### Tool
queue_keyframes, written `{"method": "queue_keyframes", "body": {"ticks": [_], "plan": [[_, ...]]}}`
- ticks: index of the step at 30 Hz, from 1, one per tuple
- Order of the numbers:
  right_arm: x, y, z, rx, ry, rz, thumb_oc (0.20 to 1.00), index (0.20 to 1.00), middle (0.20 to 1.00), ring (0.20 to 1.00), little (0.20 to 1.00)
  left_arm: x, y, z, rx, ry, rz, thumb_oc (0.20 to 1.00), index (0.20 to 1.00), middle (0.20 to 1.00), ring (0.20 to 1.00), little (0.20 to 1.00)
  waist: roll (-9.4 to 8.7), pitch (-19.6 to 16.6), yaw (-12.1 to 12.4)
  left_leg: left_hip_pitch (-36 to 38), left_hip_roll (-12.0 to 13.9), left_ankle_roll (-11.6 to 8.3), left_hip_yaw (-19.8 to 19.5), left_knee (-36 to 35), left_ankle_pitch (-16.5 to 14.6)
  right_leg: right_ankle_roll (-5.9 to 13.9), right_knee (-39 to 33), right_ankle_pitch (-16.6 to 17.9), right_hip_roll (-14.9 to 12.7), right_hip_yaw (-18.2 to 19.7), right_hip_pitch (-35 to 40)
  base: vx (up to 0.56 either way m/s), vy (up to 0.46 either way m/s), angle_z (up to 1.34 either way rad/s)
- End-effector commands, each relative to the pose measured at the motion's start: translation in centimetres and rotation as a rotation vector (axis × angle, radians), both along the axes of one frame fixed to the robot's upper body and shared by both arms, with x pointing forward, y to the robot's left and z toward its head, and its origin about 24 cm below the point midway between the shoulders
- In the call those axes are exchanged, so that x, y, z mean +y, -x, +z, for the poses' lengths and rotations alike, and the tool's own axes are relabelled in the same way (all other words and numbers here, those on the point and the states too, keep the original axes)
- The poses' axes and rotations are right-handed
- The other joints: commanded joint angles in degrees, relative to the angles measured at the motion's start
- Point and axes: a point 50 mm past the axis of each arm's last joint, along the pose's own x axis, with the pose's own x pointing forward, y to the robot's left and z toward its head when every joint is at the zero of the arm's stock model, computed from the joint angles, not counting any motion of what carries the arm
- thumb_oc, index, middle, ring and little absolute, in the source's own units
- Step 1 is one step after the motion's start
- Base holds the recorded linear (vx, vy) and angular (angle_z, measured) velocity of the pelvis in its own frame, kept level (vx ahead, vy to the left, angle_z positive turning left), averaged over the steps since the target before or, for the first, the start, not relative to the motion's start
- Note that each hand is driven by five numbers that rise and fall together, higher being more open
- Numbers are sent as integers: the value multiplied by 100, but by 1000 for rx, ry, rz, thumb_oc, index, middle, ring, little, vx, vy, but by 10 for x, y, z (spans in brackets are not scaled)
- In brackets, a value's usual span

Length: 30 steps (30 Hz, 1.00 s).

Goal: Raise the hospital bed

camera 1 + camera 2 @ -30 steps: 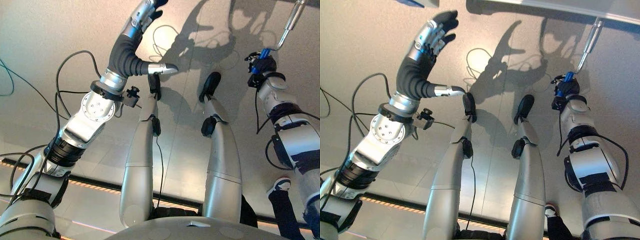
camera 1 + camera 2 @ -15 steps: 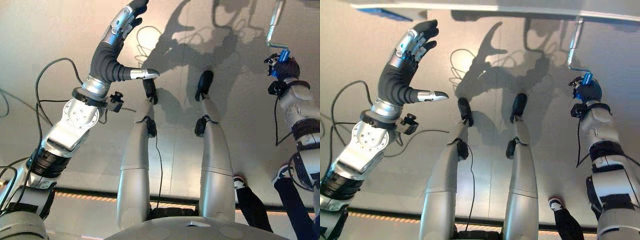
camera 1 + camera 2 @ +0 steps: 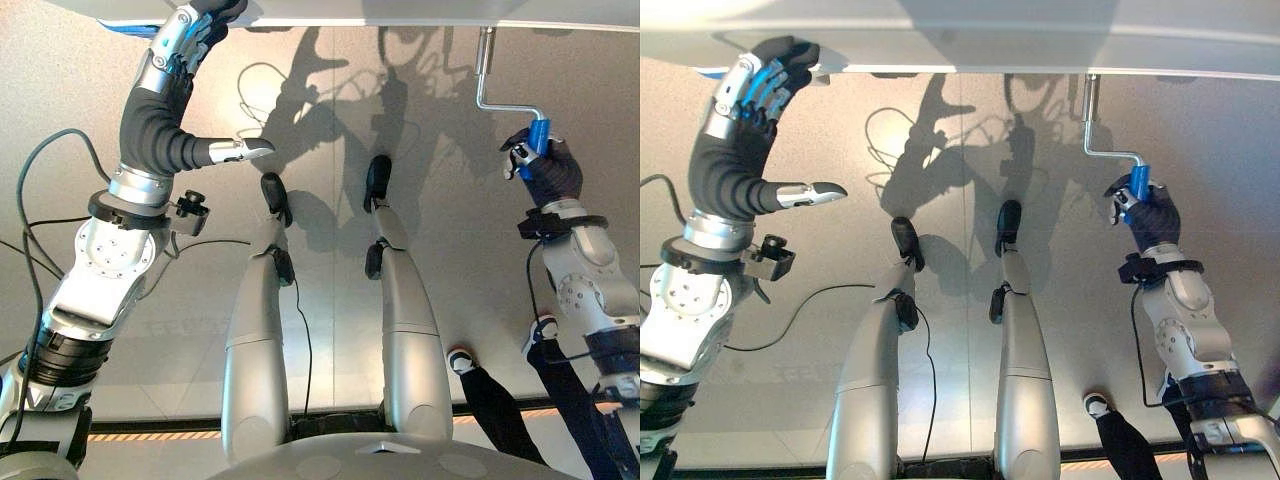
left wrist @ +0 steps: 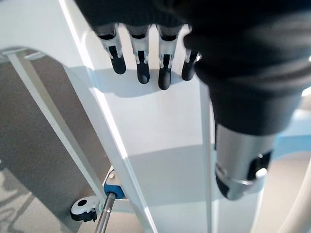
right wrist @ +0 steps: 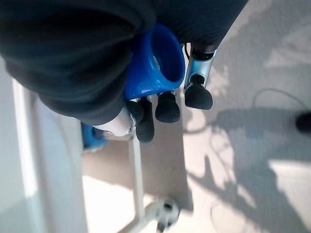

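Right hand (image 3: 1148, 215) fingers gripping blue crank handle (image 3: 1139, 182), swung it round since before; left hand (image 3: 760, 85) open, fingertips in the air by bed edge (image 3: 970, 45); cranking underway

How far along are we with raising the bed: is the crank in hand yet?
Done: the right hand is closed around the crank's blue handle. In hand: the left hand hovers open by the white bed frame. Left: the cranking itself; how high the bed has risen cannot be told.
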Motion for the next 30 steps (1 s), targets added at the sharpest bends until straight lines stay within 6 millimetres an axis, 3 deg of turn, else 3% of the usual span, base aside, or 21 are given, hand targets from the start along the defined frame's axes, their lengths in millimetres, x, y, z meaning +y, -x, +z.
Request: {"method": "queue_keyframes", "body": {"ticks": [1,2,3,5,8,11,12,13,14,17,21,24,26,30], "plan": [[-31,52,57,-321,71,35,200,200,200,200,200,-2,21,11,-105,-56,-48,1000,1000,1000,1000,1000,-263,-137,-350,400,247,-447,-510,-498,125,398,209,-461,173,-336,384,7,-40,-6],[-15,53,57,-300,86,154,200,200,200,200,200,-2,22,12,-105,-69,-49,1000,1000,1000,1000,1000,-294,-137,-339,419,248,-453,-508,-505,136,399,190,-460,172,-358,426,0,0,0],[-14,54,56,-298,85,158,200,200,200,200,200,-1,22,11,-103,-69,-47,1000,1000,1000,1000,1000,-302,-137,-350,435,247,-455,-508,-511,138,399,183,-461,170,-359,443,0,0,0],[15,53,53,-250,91,351,200,200,200,200,200,-4,23,11,-94,-87,-64,1000,1000,1000,1000,1000,-314,-137,-282,470,228,-456,-555,-515,158,395,161,-463,158,-398,531,10,-32,1],[43,49,51,-213,69,516,200,200,200,200,200,-9,22,8,-71,-53,-114,1000,1000,1000,1000,1000,-265,-137,-158,502,199,-453,-568,-565,196,400,134,-458,128,-450,595,4,-13,0],[70,39,46,-182,60,619,200,200,200,200,200,-15,17,3,-34,-22,-151,1000,1000,1000,1000,1000,-161,-137,-17,524,174,-438,-601,-589,210,389,149,-479,92,-487,636,16,-1,6],[71,38,46,-183,60,621,200,200,200,200,200,-14,16,3,-34,-22,-148,1000,1000,1000,1000,1000,-166,-137,-32,521,175,-439,-604,-588,208,389,147,-479,93,-489,635,15,6,5],[90,32,48,-198,20,678,200,200,200,200,200,-17,13,3,-32,-8,-151,1000,1000,1000,1000,1000,-88,-137,63,501,166,-431,-605,-559,204,380,172,-496,63,-517,641,0,0,0],[91,31,48,-199,20,680,200,200,200,200,200,-16,13,3,-33,-8,-148,1000,1000,1000,1000,1000,-92,-137,50,494,167,-431,-608,-555,202,380,173,-498,64,-520,638,0,0,0],[130,22,50,-210,-20,796,200,200,200,200,200,-23,7,2,-21,24,-168,1000,1000,1000,1000,1000,58,-137,238,474,134,-418,-609,-556,209,365,195,-519,21,-548,639,0,0,0],[158,5,53,-203,23,810,200,200,200,200,200,-29,4,3,-22,49,-187,1000,1000,1000,1000,1000,164,-137,389,466,103,-410,-623,-588,229,347,187,-528,-5,-576,638,0,5,1],[167,-9,54,-187,54,783,200,200,200,200,200,-30,3,2,-15,77,-204,1000,1000,1000,1000,1000,214,-137,465,460,89,-403,-642,-608,237,343,174,-522,-12,-577,628,1,1,1],[174,-37,53,-143,91,670,200,200,200,200,200,-36,3,2,-6,105,-242,1000,1000,1000,1000,1000,307,-137,625,432,76,-394,-651,-611,247,334,171,-521,-38,-592,611,0,0,0],[179,-64,62,-132,127,551,200,200,200,200,200,-40,4,2,1,137,-274,1000,1000,1000,1000,1000,370,-137,745,365,82,-402,-665,-604,256,327,159,-515,-52,-610,568,-2,4,3]]}}
